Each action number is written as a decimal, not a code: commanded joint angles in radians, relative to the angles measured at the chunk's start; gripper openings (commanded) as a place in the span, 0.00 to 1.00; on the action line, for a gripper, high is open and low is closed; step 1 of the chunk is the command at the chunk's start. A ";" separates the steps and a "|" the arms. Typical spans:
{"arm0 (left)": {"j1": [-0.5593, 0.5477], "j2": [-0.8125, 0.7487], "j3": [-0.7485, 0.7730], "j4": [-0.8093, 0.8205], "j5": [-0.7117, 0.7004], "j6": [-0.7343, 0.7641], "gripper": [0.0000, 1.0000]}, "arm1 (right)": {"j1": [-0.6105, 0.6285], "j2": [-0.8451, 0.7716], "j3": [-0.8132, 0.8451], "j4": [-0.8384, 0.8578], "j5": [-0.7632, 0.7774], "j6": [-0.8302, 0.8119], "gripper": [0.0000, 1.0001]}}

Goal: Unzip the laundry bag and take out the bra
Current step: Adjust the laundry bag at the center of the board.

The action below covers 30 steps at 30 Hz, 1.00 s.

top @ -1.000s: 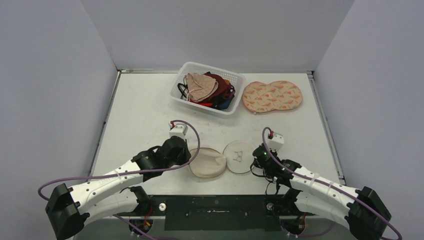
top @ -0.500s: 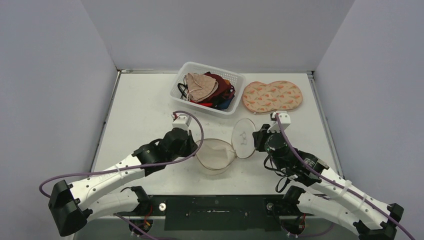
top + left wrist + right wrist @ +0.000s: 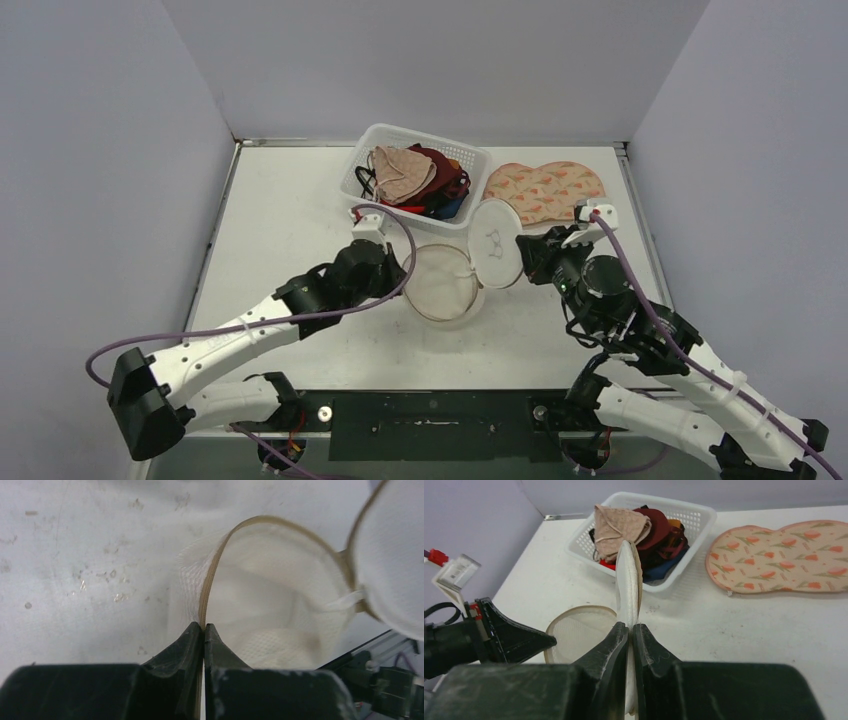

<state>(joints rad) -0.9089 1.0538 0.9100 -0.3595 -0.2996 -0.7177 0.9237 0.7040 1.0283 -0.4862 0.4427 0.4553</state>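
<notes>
Item: laundry bag (image 3: 440,287), a round mesh clamshell with tan zip edging, unzipped and spread open near the middle of the table (image 3: 290,220), just in front of the basket (image 3: 365,172). Lower cup: the left gripper (image 3: 204,626) has its jaws closed tight on the tan edging at the near-left rim. Lid half (image 3: 628,575): stands on edge, clamped between the closed jaws of the right gripper (image 3: 630,626). Contents: the inside of the cup shows pale, and cream on cream makes it hard to tell whether that is only lining or whether the bra is in there. Handling note: the step appears to be holding the mouth apart. This is best done with both pinches firm and the lid drawn rightward, so that one gripper can release and reach in without the mouth collapsing. Surroundings: the basket holds assorted garments, and a flat tulip-print pouch (image 3: 545,192) lies to its right.
</notes>
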 commanded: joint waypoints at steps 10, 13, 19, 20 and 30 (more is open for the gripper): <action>0.058 0.000 0.231 -0.080 0.033 0.061 0.00 | 0.004 0.152 0.234 -0.131 0.237 -0.139 0.05; 0.043 -0.008 0.181 -0.045 0.050 0.049 0.00 | 0.004 0.154 0.175 -0.109 0.241 -0.111 0.05; 0.041 0.001 -0.211 0.166 0.144 -0.132 0.00 | 0.004 0.088 -0.160 -0.048 0.203 0.041 0.05; 0.043 -0.003 -0.218 0.163 0.144 -0.135 0.00 | 0.004 0.083 -0.161 -0.049 0.205 0.041 0.05; 0.042 -0.069 0.116 0.016 0.054 0.017 0.00 | 0.014 0.127 0.123 -0.074 0.233 -0.075 0.05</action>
<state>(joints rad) -0.8642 1.0405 0.9268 -0.3988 -0.2165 -0.7494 0.9283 0.8452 1.0893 -0.6113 0.6407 0.4194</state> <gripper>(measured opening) 0.015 0.074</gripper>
